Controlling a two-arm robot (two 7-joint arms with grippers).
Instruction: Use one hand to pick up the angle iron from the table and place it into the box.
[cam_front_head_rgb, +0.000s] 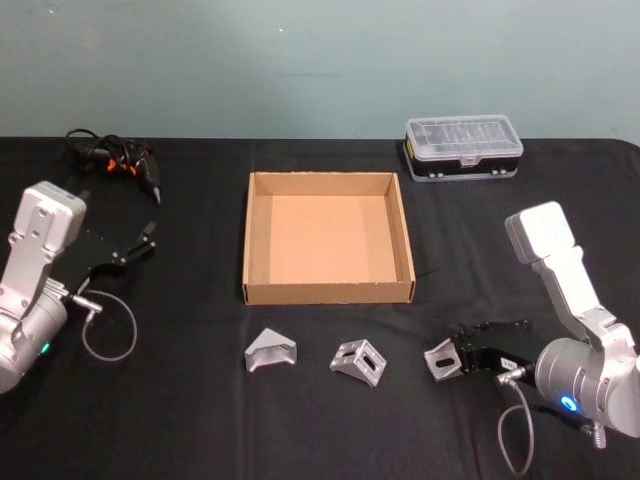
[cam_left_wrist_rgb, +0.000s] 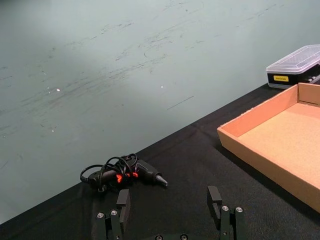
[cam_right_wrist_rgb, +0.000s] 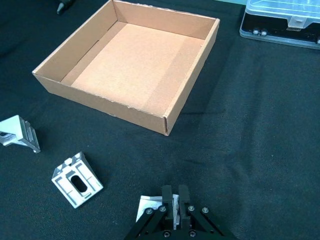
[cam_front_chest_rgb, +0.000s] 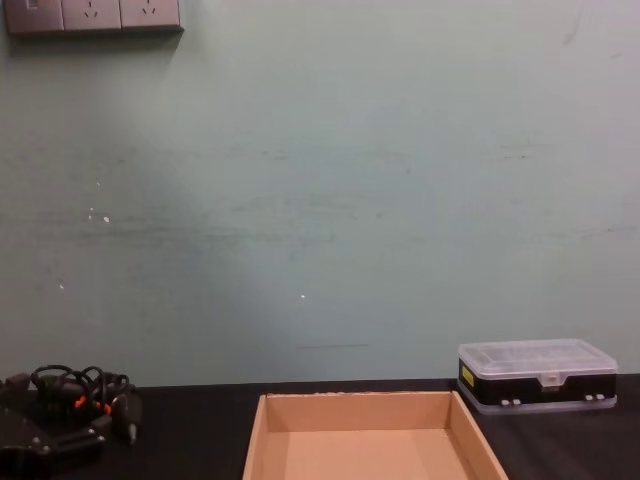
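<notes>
Right gripper (cam_front_head_rgb: 462, 357) holds the rightmost angle iron (cam_front_head_rgb: 437, 361) clamped between its jaws.

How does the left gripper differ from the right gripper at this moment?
The left gripper is open and holds nothing; the right gripper is shut on an angle iron. The left gripper is at the left of the table, near a corded black tool; the right gripper is at the front right, beside a loose angle iron. Both are black and over the table.
</notes>
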